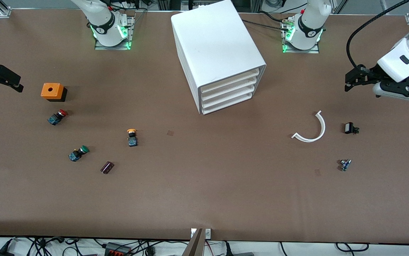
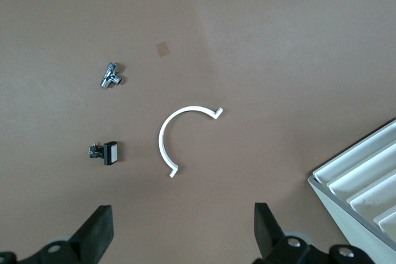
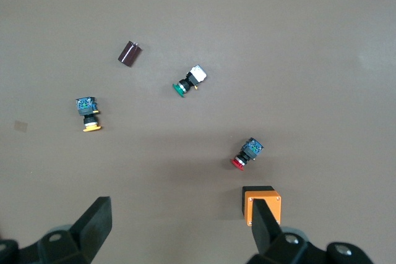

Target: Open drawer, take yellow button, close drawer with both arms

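Over the table's edge at the right arm's end, the right gripper (image 1: 1, 79) hangs empty with its fingers (image 3: 93, 224) spread wide. From it the button (image 1: 132, 137) (orange-yellow cap) lies well apart at about four o'clock in the front view, on the bare table (image 1: 204, 185). Over the other end, the left gripper (image 1: 359, 75) waits, likewise wide open and empty. Every drawer (image 1: 227, 93) in the cabinet (image 1: 213, 46) looks shut, as far as I can tell.

White cabinet (image 1: 222, 53), orange-capped button (image 1: 132, 137), brown table (image 1: 204, 185).
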